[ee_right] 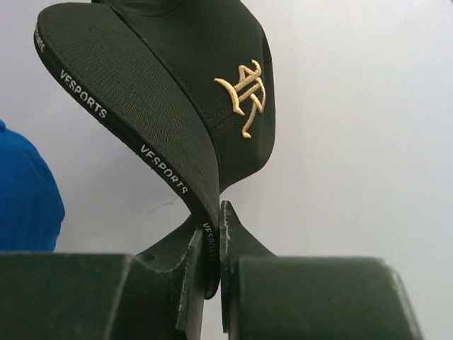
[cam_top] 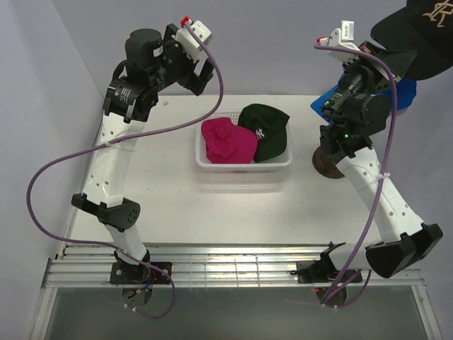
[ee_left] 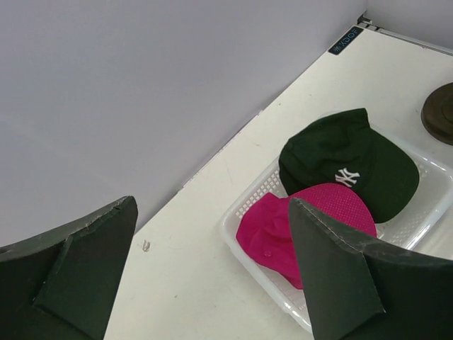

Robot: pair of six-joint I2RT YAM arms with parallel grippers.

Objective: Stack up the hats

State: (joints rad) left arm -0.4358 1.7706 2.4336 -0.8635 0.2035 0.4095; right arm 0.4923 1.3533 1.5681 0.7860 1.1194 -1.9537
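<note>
My right gripper (cam_top: 386, 57) is raised at the far right and shut on the brim of the black cap (cam_top: 423, 28) with the gold emblem; the right wrist view shows the brim (ee_right: 141, 120) pinched between the fingers (ee_right: 211, 221). The bright blue cap (cam_top: 406, 93) sits just below it, partly hidden by the right arm, and shows at the left edge of the right wrist view (ee_right: 25, 191). The magenta cap (cam_top: 226, 140) and the dark green NY cap (cam_top: 267, 129) lie in the white mesh basket (cam_top: 244, 168). My left gripper (cam_top: 200, 74) is open and empty, high at the back left. A bit of the lavender cap shows under the blue cap.
The brown stand (cam_top: 324, 163) shows under the right arm, right of the basket. The left wrist view shows the magenta cap (ee_left: 322, 212), green cap (ee_left: 347, 163), basket rim (ee_left: 244, 241) and stand (ee_left: 440, 113). Walls close the back and left.
</note>
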